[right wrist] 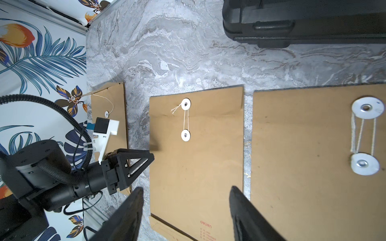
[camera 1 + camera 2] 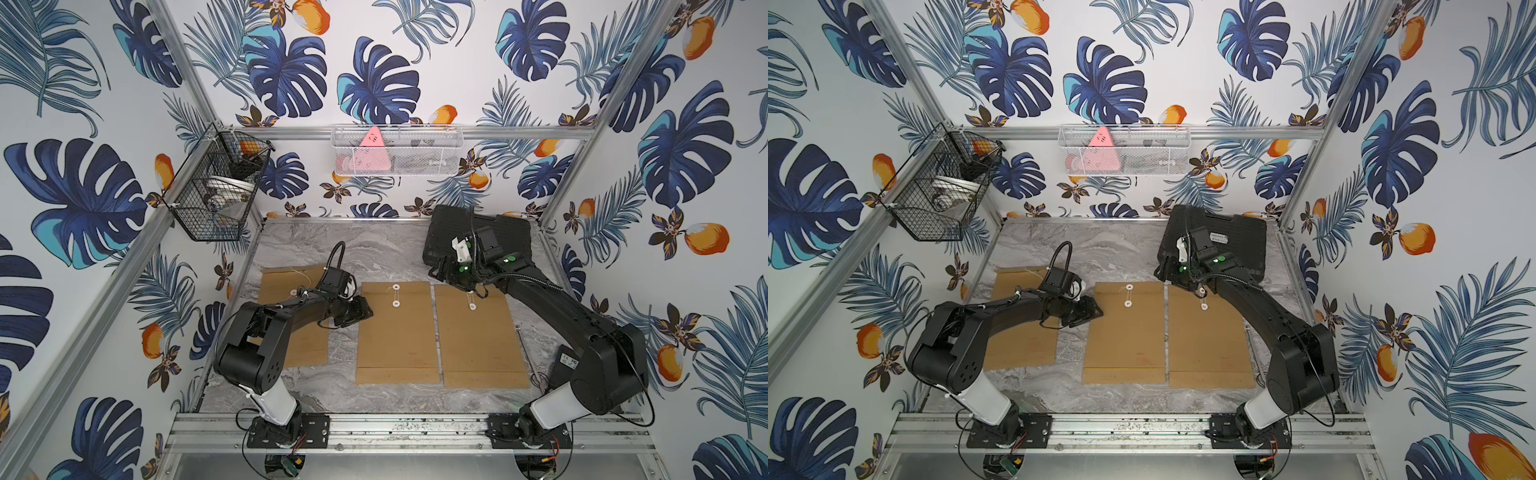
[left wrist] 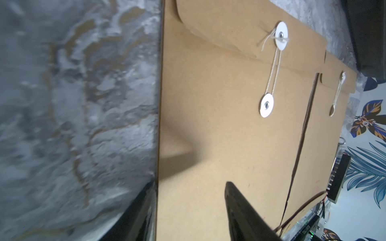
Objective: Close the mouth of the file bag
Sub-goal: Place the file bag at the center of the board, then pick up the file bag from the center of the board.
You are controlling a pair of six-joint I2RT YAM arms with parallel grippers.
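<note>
Three brown file bags lie side by side on the marble table. The middle file bag (image 2: 397, 336) (image 1: 196, 167) has string wound between its two white discs (image 3: 281, 35) (image 3: 266, 105). The right file bag (image 2: 478, 336) (image 1: 302, 167) is wound the same way. On the left file bag (image 2: 282, 278) (image 1: 112, 100) the string hangs loose from its disc. My left gripper (image 2: 361, 311) (image 3: 191, 183) is open, straddling the middle bag's left edge and holding nothing. My right gripper (image 2: 442, 276) (image 1: 186, 188) hovers open above the right bag's top edge.
A black case (image 2: 482, 237) lies at the back right, just behind the right gripper. A black wire basket (image 2: 212, 187) hangs on the left wall and a white mesh basket (image 2: 395, 149) on the back wall. My left arm lies over the left bag.
</note>
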